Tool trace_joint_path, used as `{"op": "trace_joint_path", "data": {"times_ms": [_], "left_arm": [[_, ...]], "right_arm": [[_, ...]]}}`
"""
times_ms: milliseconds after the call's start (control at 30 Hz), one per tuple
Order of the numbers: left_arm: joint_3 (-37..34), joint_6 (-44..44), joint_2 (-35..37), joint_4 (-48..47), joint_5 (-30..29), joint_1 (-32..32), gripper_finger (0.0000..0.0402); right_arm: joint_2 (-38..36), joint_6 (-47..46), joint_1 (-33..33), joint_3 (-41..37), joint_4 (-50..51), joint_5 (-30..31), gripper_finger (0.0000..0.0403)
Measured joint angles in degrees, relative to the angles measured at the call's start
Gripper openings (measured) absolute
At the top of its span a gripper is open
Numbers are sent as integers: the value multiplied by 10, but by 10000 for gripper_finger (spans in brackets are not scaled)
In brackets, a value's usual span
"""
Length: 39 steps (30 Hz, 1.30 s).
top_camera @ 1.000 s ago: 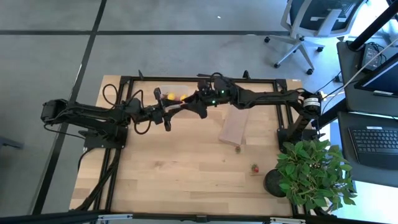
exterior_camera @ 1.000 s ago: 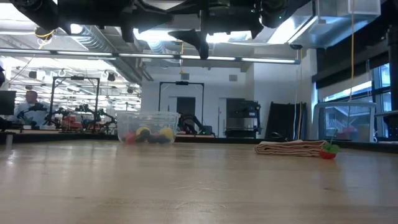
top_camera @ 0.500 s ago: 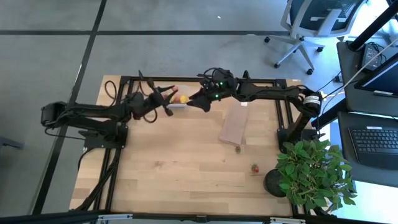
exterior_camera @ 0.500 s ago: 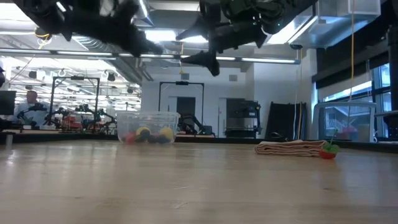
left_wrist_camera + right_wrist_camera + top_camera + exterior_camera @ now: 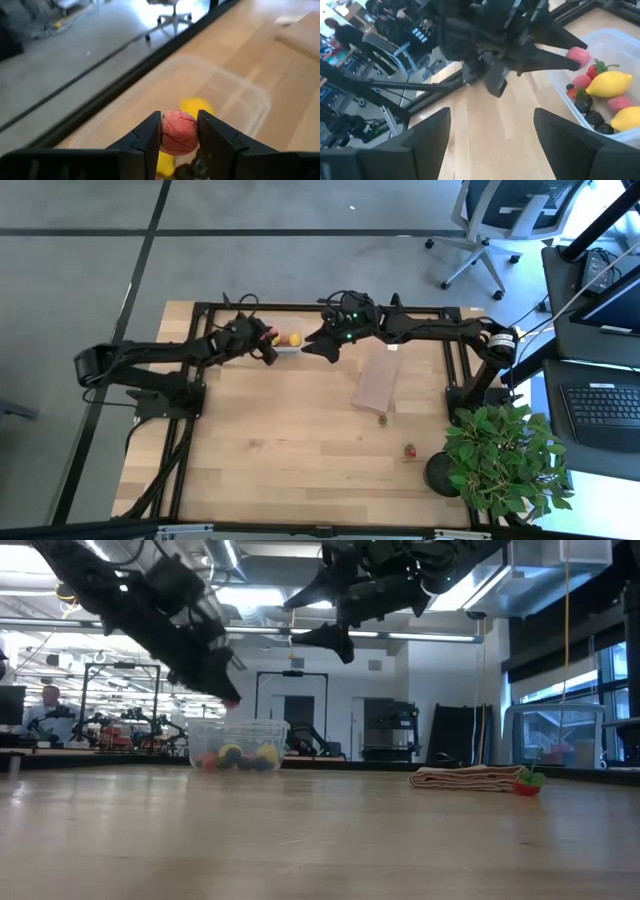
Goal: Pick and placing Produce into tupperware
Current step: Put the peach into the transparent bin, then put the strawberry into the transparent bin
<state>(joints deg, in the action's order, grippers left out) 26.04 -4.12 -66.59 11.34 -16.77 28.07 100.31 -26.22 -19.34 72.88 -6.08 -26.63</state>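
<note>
Right, two arms over the table (image 5: 300, 440), one clear tupperware (image 5: 284, 340) up at the far edge, and both hands beside it. The left hand (image 5: 179, 131) is clamped on a single pinkish-red berry (image 5: 178, 132), its two fingers pressed against either side of it, held just above the tub. The right hand (image 5: 312, 345) hangs on the tub's other side, fingers spread wide, gripping nothing. Counting the fruit: the right wrist view is the one that looks down into the tub, and there I get two yellow lemons (image 5: 609, 83), several red strawberry pieces (image 5: 582, 81) and a few dark berries (image 5: 594, 118), though the exact tally of the small dark ones is hard to call. From overhead only two yellow pieces and a bit of red show in the tub, but that view gives what the wrist cameras miss: two loose pieces out on the table, a dark one (image 5: 382, 419) just off the end of the folded pinkish cloth and a red one (image 5: 408, 450) closer to the potted plant (image 5: 500, 458). The low view shows height: the left hand (image 5: 225, 690) sits just above the tub's rim with a red spot at its tip, the right hand (image 5: 325, 615) higher up, and the coloured fruit visible through the tub's wall (image 5: 238, 743).
</note>
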Motion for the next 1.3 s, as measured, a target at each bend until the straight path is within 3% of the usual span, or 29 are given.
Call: {"op": "trace_joint_path", "data": {"times_ms": [300, 500, 667, 833, 1033, 1167, 1300], "left_arm": [[0, 0, -62, 1, -26, 38, 105], [0, 2, -62, 4, -26, 38, 106], [0, 2, -62, 3, 2, 38, 135], [0, 2, -61, 3, 56, 38, 184], [0, -12, -61, 10, 122, 38, 239], [0, -33, -61, 52, 183, 38, 256], [0, -34, -61, 109, 245, 38, 260]], "right_arm": [[0, 115, 42, 0, 58, -23, 287], [0, 147, 85, 0, 209, 96, 287], [0, 142, 132, 0, 331, 180, 287], [0, 59, 176, 0, 415, 223, 287], [0, -163, 210, 0, 568, 250, 287], [0, -273, 233, 0, 647, 257, 287], [0, -321, 262, 0, 647, 256, 287]]}}
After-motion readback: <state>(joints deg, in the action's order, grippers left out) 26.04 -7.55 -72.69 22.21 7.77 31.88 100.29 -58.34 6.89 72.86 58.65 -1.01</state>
